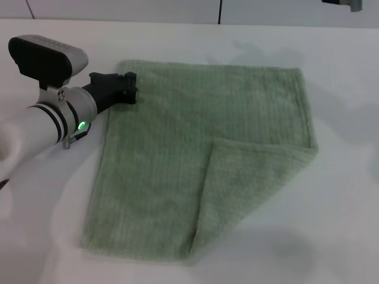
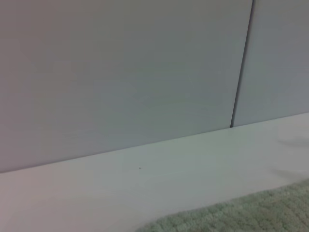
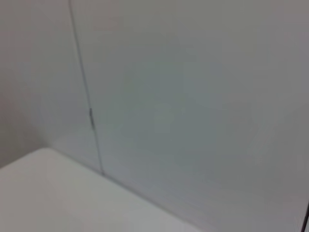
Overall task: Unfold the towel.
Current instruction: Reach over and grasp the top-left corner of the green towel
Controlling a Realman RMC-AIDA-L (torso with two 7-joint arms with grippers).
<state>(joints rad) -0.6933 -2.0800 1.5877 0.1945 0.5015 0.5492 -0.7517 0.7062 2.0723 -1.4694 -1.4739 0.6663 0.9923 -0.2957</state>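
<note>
The pale green towel [image 1: 201, 160] lies spread on the white table [image 1: 53, 248]. Its near right corner is folded over toward the middle, making a triangular flap [image 1: 249, 183]. My left gripper [image 1: 129, 89] is low at the towel's left edge, close to the far left corner. The left wrist view shows a strip of towel [image 2: 241, 217] and the table beyond it. A small dark and grey part of my right gripper [image 1: 346, 3] shows at the top right, away from the towel. The right wrist view shows only wall and table.
A grey panelled wall [image 2: 120, 72] rises behind the table's far edge. White table surface [image 1: 343, 89] lies bare to the right of the towel and in front of it.
</note>
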